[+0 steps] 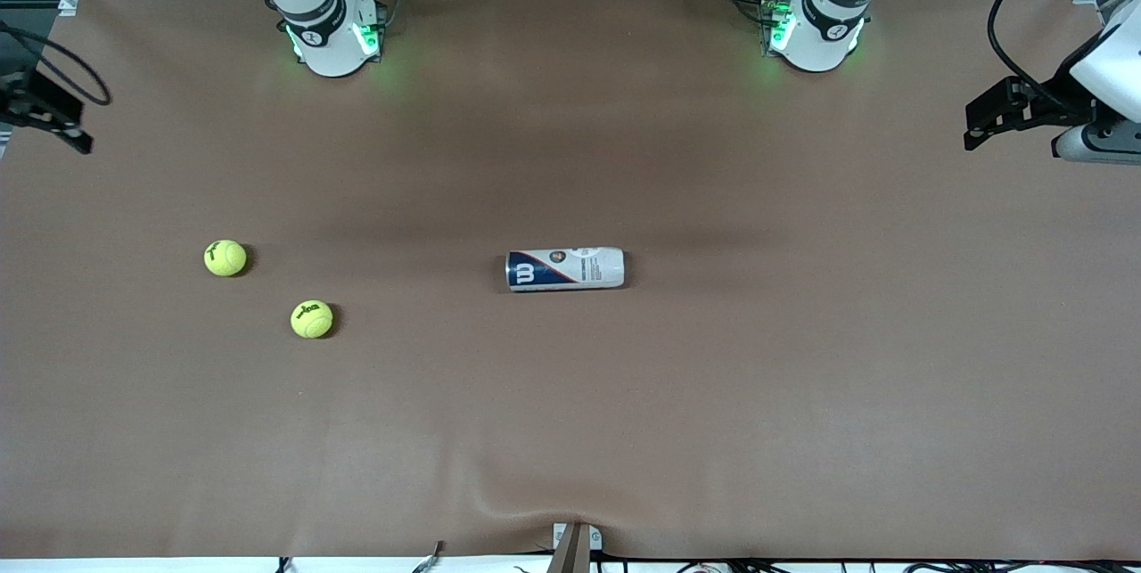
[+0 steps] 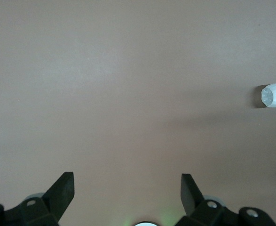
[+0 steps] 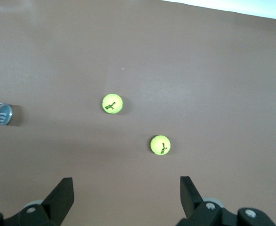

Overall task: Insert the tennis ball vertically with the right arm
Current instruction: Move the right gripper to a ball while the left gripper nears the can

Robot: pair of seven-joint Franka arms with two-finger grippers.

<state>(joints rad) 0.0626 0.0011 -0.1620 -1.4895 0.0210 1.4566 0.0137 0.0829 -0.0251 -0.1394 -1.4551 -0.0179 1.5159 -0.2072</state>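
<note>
The right gripper (image 3: 123,200) has its jaws spread wide and holds nothing; it hangs over bare table at the right arm's end, with both balls in its wrist view. The left gripper (image 2: 126,197) is likewise wide and empty, raised over bare brown surface at the left arm's end, where that arm waits.

Two fuzzy yellow-green tennis balls with black lettering lie on the brown table covering (image 1: 802,395) toward the right arm's end. The first tennis ball (image 1: 225,257) lies farther from the front camera; the second tennis ball (image 1: 312,319) lies nearer to it and closer to the table's middle. They are apart, not touching.

The cylindrical white-and-navy tennis ball can (image 1: 565,269) lies on its side near the middle of the table, its long axis running between the two arms' ends. The left wrist view shows one end of it as pale and translucent.

Judgement: the step in hand is the approach to a ball. Descend straight down, centre the jaws over the ball's widest part, and close without nudging it, since a ball rolls easily. A vertical insertion appears to need the can upright first.
</note>
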